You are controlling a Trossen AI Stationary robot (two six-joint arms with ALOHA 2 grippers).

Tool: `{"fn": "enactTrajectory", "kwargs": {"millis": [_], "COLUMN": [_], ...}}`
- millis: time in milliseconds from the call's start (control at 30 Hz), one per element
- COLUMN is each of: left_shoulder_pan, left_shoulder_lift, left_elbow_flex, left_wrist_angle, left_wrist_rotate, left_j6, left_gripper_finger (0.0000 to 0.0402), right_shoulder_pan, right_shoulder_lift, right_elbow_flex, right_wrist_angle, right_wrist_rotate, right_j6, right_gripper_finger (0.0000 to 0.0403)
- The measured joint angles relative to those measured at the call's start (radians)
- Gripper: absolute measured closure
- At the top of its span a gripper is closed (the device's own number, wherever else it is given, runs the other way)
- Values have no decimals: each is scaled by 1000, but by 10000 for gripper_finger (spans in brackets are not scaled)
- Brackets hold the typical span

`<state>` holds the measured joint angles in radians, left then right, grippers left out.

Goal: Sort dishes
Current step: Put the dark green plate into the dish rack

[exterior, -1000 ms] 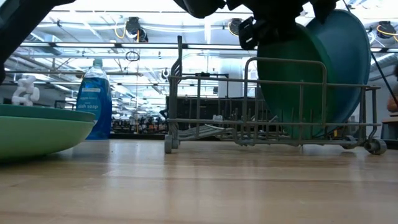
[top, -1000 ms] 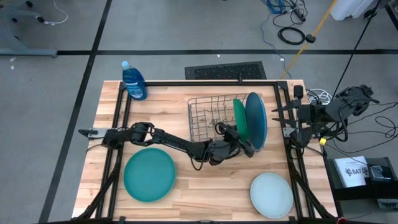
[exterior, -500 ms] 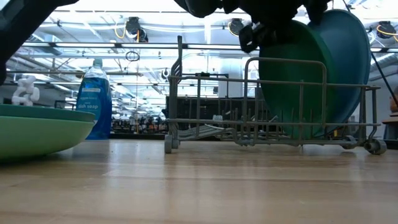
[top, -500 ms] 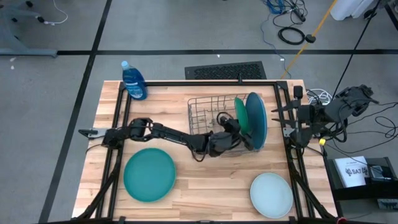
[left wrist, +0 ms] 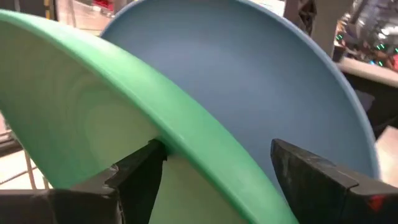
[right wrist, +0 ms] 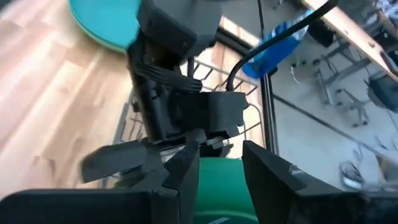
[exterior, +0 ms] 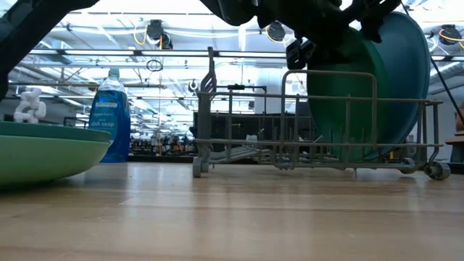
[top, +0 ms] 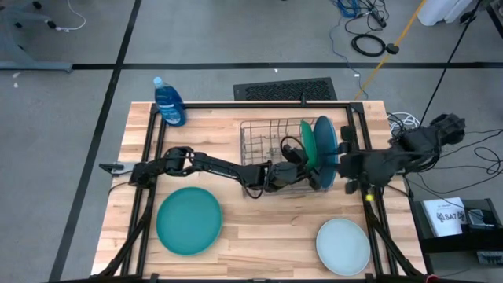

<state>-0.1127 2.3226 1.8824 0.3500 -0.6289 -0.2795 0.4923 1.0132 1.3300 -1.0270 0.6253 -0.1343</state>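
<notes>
Two end effectors (top: 302, 169) now at rack (top: 263, 145)

A round bright green dinner plate (top: 306, 145) and a round muted blue dinner plate (top: 325, 145) stand in the grey wire rack (top: 263, 145); at 7 o'clock lies a round teal plate (top: 189, 220), at 5 o'clock a round pale mint plate (top: 343, 246), at 11 o'clock a blue plastic bottle (top: 169, 103), all on the light wooden table (top: 259, 228)

The blue bottle (exterior: 111, 116), standing beside the wire rack (exterior: 312, 119), is showing a label reading "dish soap"; nothing else is reading clearly.
</notes>
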Motion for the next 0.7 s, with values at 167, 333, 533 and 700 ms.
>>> {"fn": "enactTrajectory", "kwargs": {"millis": [167, 333, 533, 700], "left_shoulder_pan": [-9, -10, -14, -14], "left_shoulder_lift": [1, 1, 1, 1], "left_elbow_flex": [1, 2, 2, 3], "left_wrist_angle": [0, -1, -1, -1], "left_wrist_rotate": [15, 59, 85, 98], "left_j6": [61, 85, 131, 132], "left_gripper_finger": [109, 109, 109, 109], "right_shoulder_pan": [-93, -208, -293, -373], "right_shoulder_lift": [55, 77, 81, 121], "right_elbow_flex": [0, 0, 0, 0], "right_wrist_angle": [0, 7, 65, 51], "right_wrist_rotate": [-77, -78, -135, -214], "right_j6": [73, 185, 198, 197], "right_gripper_finger": [287, 287, 287, 287]}}
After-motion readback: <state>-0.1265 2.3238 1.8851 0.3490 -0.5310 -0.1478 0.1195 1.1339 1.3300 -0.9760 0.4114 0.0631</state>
